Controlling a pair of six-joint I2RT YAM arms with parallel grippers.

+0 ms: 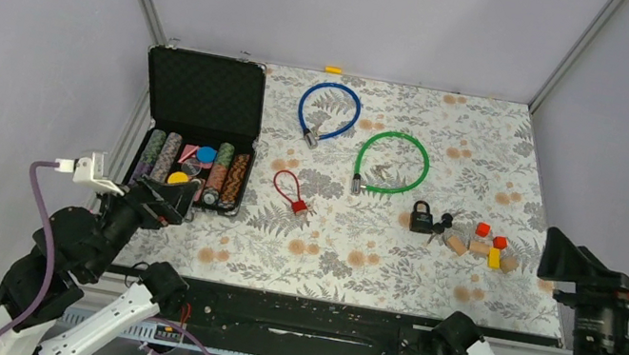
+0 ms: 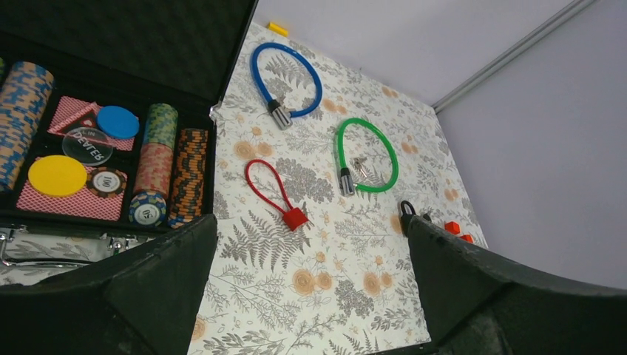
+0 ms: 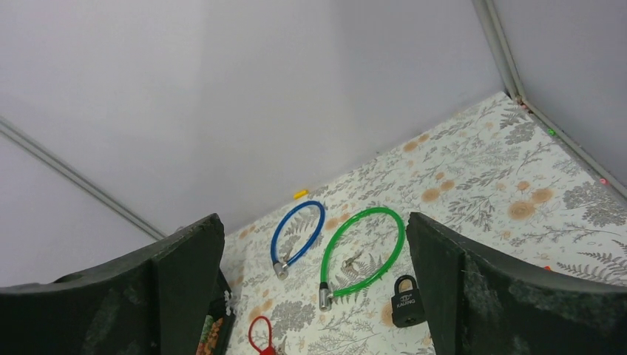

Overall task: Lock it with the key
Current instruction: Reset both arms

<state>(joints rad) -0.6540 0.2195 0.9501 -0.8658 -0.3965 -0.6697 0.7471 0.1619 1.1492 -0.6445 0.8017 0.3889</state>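
A black padlock (image 1: pixel 421 218) lies on the floral mat right of centre, with a dark bunch of keys (image 1: pixel 444 223) touching its right side. It shows in the right wrist view (image 3: pixel 405 301), and its shackle and part of its body show in the left wrist view (image 2: pixel 405 208). A green cable lock (image 1: pixel 391 162) has small silver keys (image 3: pixel 351 260) lying inside its loop. My left gripper (image 1: pixel 184 196) is open and empty at the near left by the case. My right gripper (image 1: pixel 558 255) is open and empty at the mat's right edge. Both are well away from the padlock.
An open black case (image 1: pixel 204 92) of poker chips stands at the left. A blue cable lock (image 1: pixel 329 111) lies at the back and a red one (image 1: pixel 291 190) in the middle. Small red, yellow and wooden blocks (image 1: pixel 484 246) sit right of the padlock.
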